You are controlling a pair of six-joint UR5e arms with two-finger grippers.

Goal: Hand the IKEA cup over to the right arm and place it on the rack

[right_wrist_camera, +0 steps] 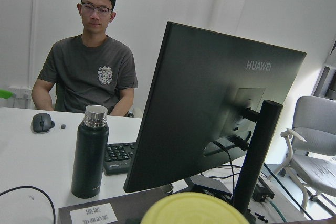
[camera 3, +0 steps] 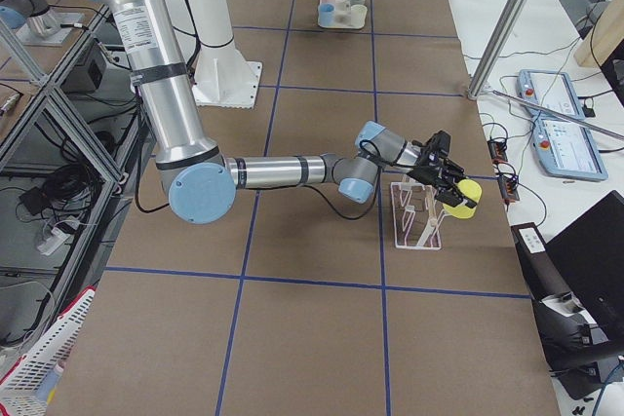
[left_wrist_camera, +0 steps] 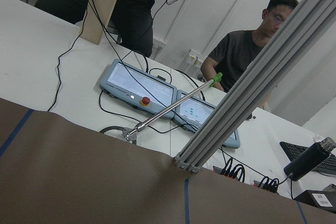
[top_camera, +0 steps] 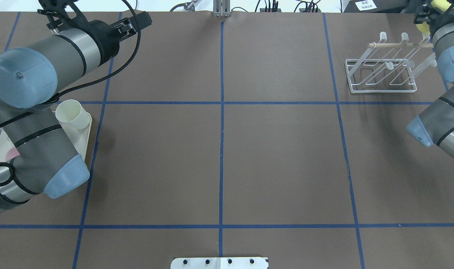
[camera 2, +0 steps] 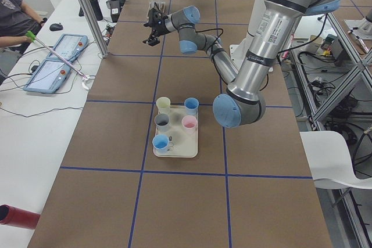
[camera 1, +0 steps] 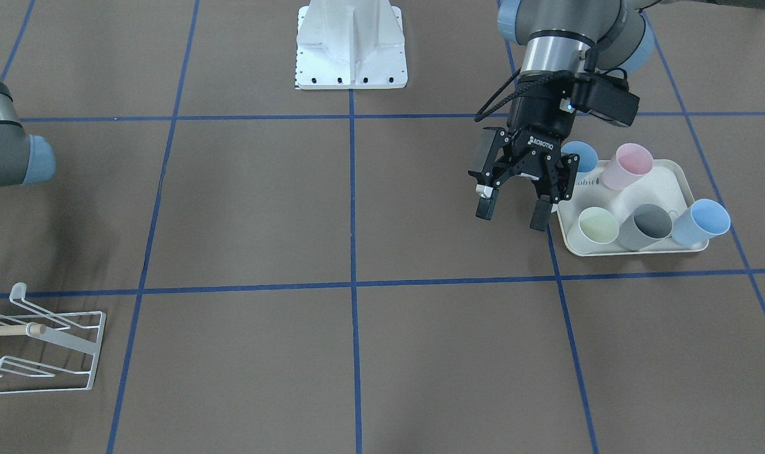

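My right gripper (camera 3: 445, 180) is shut on a yellow IKEA cup (camera 3: 458, 193), held on its side in the air just past the far end of the white wire rack (camera 3: 417, 215). Overhead, the cup (top_camera: 422, 27) shows yellow at the top right edge beside the rack (top_camera: 380, 71) and its wooden dowel. The cup's rim (right_wrist_camera: 194, 209) fills the bottom of the right wrist view. My left gripper (camera 1: 515, 211) is open and empty, raised above the table beside the cream tray (camera 1: 672, 183) and pointing toward the operators' side.
The tray holds several cups: two blue, a pink (camera 1: 628, 165), a pale green and a grey one (camera 1: 646, 226). A white mount plate (camera 1: 351, 44) sits at the robot's base. People sit at a side table with tablets (camera 2: 55, 65), a monitor and a bottle.
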